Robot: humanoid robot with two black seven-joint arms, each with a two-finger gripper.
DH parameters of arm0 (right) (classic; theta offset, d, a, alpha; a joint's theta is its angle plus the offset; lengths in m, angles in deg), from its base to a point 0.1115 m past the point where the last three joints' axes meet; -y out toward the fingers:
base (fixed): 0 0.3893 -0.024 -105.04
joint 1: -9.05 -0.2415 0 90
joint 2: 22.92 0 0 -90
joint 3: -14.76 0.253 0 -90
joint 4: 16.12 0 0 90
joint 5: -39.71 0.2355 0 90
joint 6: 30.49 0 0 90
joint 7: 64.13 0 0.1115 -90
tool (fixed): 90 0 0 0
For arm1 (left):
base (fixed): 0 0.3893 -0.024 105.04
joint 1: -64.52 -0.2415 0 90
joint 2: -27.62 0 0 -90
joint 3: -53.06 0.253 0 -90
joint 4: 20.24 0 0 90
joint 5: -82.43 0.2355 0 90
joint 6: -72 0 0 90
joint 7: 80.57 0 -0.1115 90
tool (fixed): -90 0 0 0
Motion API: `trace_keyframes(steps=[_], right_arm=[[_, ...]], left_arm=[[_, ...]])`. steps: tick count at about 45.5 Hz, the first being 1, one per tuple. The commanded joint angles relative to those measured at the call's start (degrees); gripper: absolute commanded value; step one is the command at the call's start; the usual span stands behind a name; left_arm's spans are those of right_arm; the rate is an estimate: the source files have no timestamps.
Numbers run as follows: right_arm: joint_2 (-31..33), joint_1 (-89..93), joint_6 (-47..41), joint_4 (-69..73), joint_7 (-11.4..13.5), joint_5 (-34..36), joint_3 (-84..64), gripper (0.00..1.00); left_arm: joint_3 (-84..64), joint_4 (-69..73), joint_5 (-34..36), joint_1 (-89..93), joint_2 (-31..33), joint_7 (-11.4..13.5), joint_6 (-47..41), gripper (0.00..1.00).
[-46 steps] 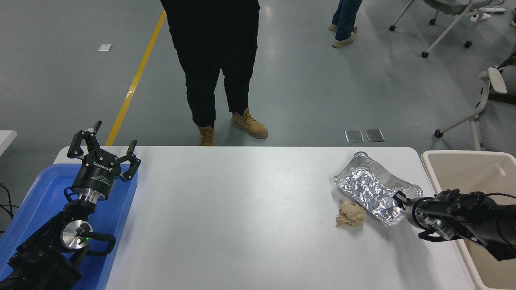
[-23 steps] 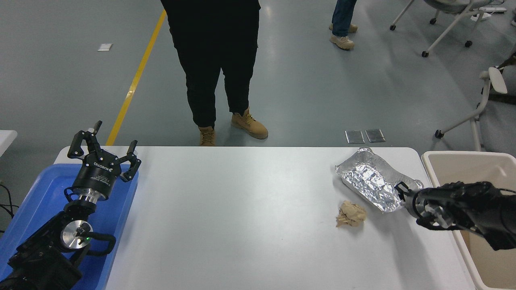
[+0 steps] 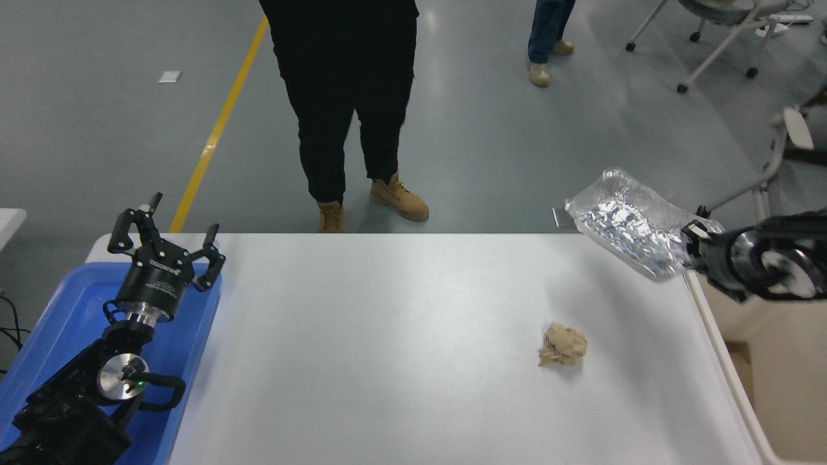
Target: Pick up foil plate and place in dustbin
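Head view: one white table, one foil plate, one crumpled tan paper ball, one blue tray, one beige dustbin and two black grippers. Two people stand beyond the table's far edge, one in black trousers and tan boots, the other seen only as a jeans leg and shoes.

The right gripper is clamped on the foil plate's right end, and the plate is off the table, tilted, above the table's far right corner, with most of it reaching left from the grip. The dustbin stands just beside the table's right edge, below the right arm. The paper ball lies on the table, right of its middle. The left gripper, fingers spread apart and holding nothing, is parked over the blue tray at the table's left end.
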Motion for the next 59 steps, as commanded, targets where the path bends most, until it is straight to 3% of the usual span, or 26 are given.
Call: trace_keyframes(steps=[1, 11, 32, 50, 59], right_arm=[[4.5, -18.02, -7.35, 5.48, 0.03, 0.04, -9.16, 0.0], [5.03, -25.76, -11.3, 5.75, 0.03, -0.05, -12.77, 0.0], [4.77, -22.78, -10.17, 2.94, 0.11, 0.39, -13.21, 0.0], [-0.68, 8.49, -4.89, -29.31, 0.11, 12.16, -7.24, 0.0], [-3.76, 22.82, -1.99, -41.44, 0.11, 14.37, -1.18, 0.0]], left_arm=[[0.0, 0.0, 0.01, 0.0, 0.0, 0.01, 0.0, 0.98], [0.0, 0.0, 0.01, 0.0, 0.0, 0.01, 0.0, 0.98], [0.0, 0.0, 0.01, 0.0, 0.0, 0.01, 0.0, 0.98], [0.0, 0.0, 0.01, 0.0, 0.0, 0.01, 0.0, 0.98], [0.0, 0.0, 0.01, 0.0, 0.0, 0.01, 0.0, 0.98]])
